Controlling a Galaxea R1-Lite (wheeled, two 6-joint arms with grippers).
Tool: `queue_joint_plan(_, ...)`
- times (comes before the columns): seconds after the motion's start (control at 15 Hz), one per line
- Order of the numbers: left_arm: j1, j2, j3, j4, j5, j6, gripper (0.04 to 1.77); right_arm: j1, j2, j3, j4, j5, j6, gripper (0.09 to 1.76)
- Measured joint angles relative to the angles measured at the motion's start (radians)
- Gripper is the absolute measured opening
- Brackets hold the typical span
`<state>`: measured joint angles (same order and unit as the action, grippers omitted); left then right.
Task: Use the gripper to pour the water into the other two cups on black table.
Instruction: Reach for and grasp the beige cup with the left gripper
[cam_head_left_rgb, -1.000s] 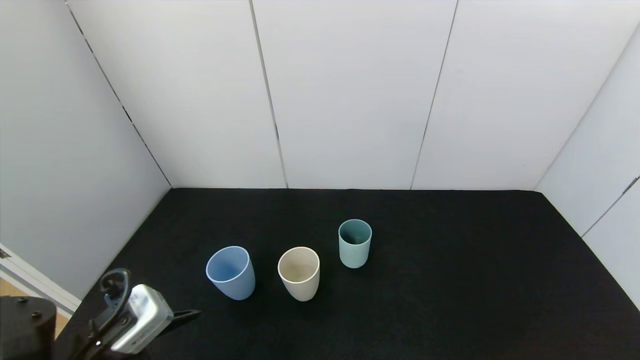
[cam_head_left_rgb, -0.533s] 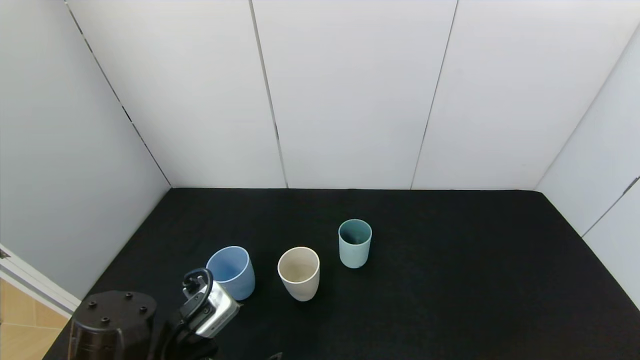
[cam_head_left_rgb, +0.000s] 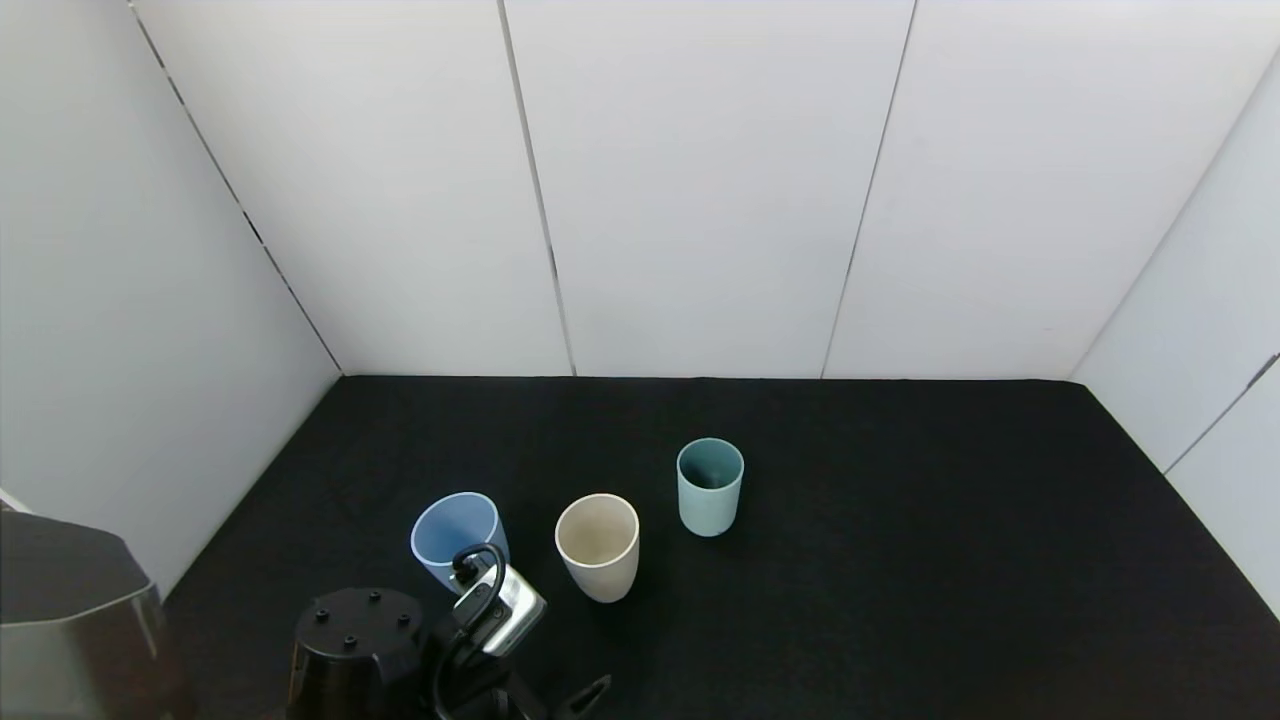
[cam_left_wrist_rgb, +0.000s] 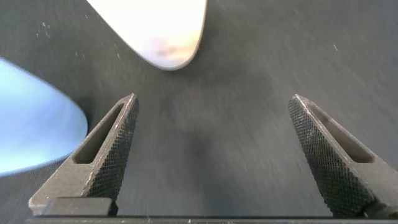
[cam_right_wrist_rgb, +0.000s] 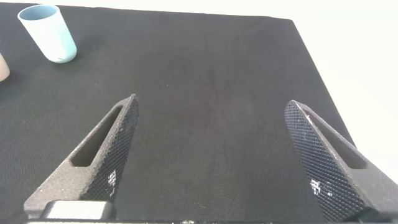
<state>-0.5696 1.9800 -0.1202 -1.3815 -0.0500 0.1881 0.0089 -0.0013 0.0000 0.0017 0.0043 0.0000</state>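
Three cups stand upright on the black table (cam_head_left_rgb: 900, 560): a light blue cup (cam_head_left_rgb: 440, 525) on the left, a beige cup (cam_head_left_rgb: 598, 548) in the middle, and a teal-green cup (cam_head_left_rgb: 710, 488) further back on the right. My left gripper (cam_head_left_rgb: 560, 700) is low at the front, just in front of the blue cup and covering its lower part. In the left wrist view it (cam_left_wrist_rgb: 213, 99) is open and empty, with the beige cup (cam_left_wrist_rgb: 161, 31) ahead and the blue cup (cam_left_wrist_rgb: 31, 134) to one side. My right gripper (cam_right_wrist_rgb: 211, 101) is open and empty over bare table, and the teal-green cup (cam_right_wrist_rgb: 48, 34) is far off. No water shows.
White panel walls close the table at the back and on both sides. The grey left arm shell (cam_head_left_rgb: 70, 610) fills the lower left corner. The right half of the table holds no objects.
My left gripper has swung rightward along the table's front, from the left corner to just in front of the blue cup. The cups have not moved.
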Motion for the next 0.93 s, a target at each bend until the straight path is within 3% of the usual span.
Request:
queue_joint_plan(0.27,0.006,0.096,-0.041,-0.079,0.039,-0.002,1.72,0.000,0.000,0.000,0.000,0.000,0.000,1.71)
queue_joint_plan(0.93,0.033,0.164,-0.158,-0.081,0.052,-0.033,1.72,0.000,0.000,0.000,0.000,0.000,-0.001,1.71)
